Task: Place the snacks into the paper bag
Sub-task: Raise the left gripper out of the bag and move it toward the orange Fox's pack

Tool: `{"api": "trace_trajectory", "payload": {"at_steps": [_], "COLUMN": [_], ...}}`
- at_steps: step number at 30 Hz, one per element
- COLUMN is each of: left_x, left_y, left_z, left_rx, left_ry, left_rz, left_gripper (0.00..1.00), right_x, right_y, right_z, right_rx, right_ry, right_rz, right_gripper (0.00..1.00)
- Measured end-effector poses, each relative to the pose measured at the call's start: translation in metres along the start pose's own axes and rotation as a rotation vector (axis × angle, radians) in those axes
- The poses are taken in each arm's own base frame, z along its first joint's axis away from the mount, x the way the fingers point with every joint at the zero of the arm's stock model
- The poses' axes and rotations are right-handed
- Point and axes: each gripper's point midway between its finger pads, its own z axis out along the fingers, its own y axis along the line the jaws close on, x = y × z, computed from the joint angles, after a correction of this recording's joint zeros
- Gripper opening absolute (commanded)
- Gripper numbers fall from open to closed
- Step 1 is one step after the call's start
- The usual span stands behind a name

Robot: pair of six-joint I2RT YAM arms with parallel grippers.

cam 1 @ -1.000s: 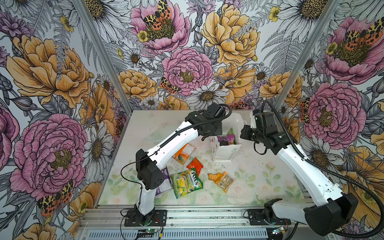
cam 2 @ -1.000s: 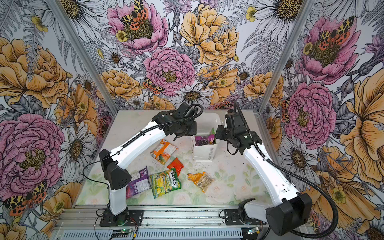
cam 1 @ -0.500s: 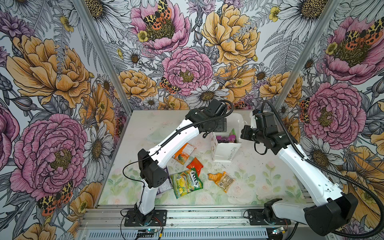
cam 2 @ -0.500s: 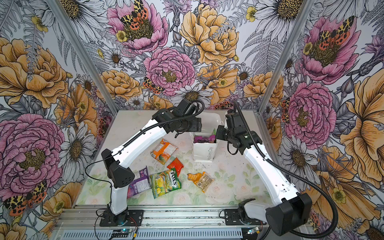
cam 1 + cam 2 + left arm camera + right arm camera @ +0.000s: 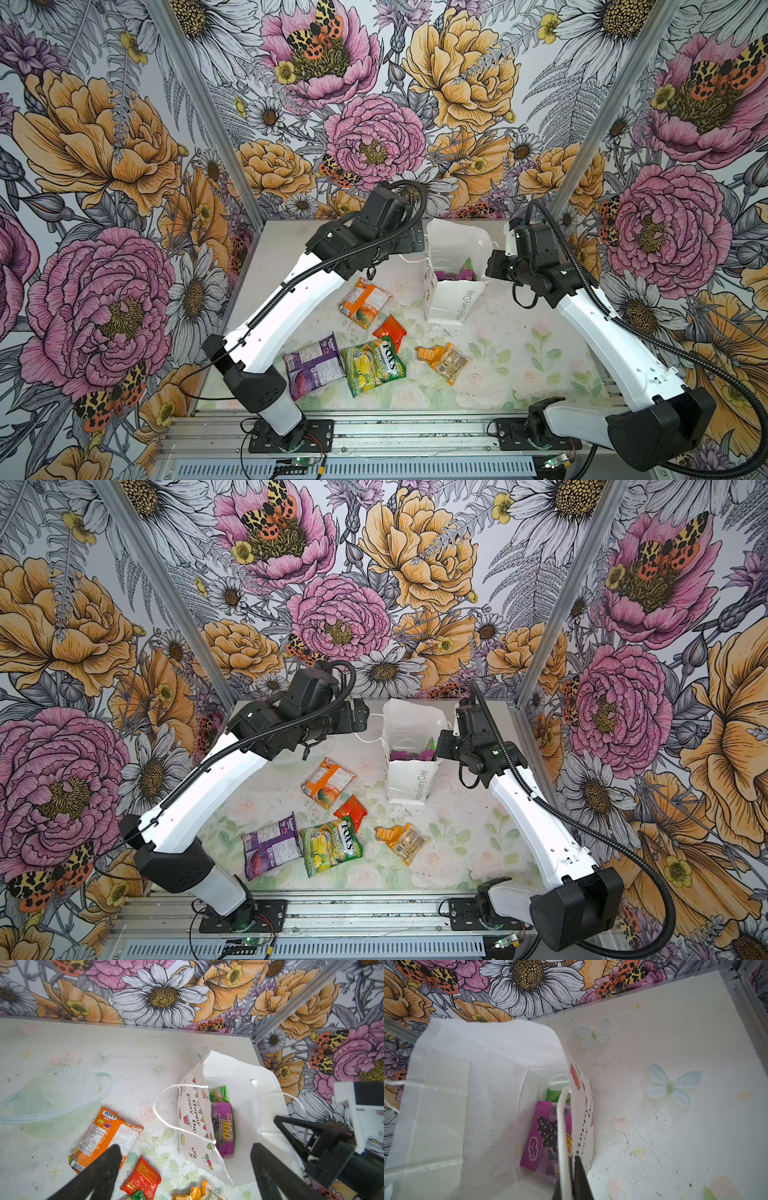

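Left gripper (image 5: 185,1147): jaws wide apart, nothing between them, hanging above the table (image 5: 519,332) just left of the paper bag (image 5: 451,299).

Right gripper (image 5: 575,1165): jaws together, clamped on the bag's right rim with a cord handle (image 5: 560,1126) pinched in. The bag stands upright, mouth open.

In the bag: a purple packet (image 5: 544,1136) and a green packet (image 5: 553,1094). We count five snacks left on the table.

We judge the orange-and-white packet (image 5: 365,302) next. It lies flat, to the near side of the left jaws and below them, long axis slanting from far-right to near-left. The left arm is much nearer and the right is occupied.

Only the right wrist view shows the clamp on the rim; in both top views the wrist hides it. The top views alone show all five packets.
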Motion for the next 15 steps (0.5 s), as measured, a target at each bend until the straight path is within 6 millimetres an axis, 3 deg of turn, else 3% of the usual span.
{"api": "trace_trajectory", "payload": {"at_steps": [5, 10, 15], "left_x": [0.001, 0.015, 0.046], "left_y": [0.048, 0.111, 0.162], "left_z": [-0.012, -0.017, -0.013], "left_rx": [-0.083, -0.186, -0.276], "left_ry": [-0.048, -0.057, -0.005], "left_rz": [-0.068, -0.195, -0.308], "left_gripper": [0.99, 0.99, 0.99], "right_x": [-0.001, 0.0, -0.001], "right_y": [-0.01, -0.012, -0.014], "right_z": [0.001, 0.002, 0.003], "right_rx": [0.02, 0.022, 0.026], "right_ry": [0.0, 0.001, 0.0], "right_rz": [0.018, 0.022, 0.027], "right_gripper": [0.0, 0.0, 0.0]}}
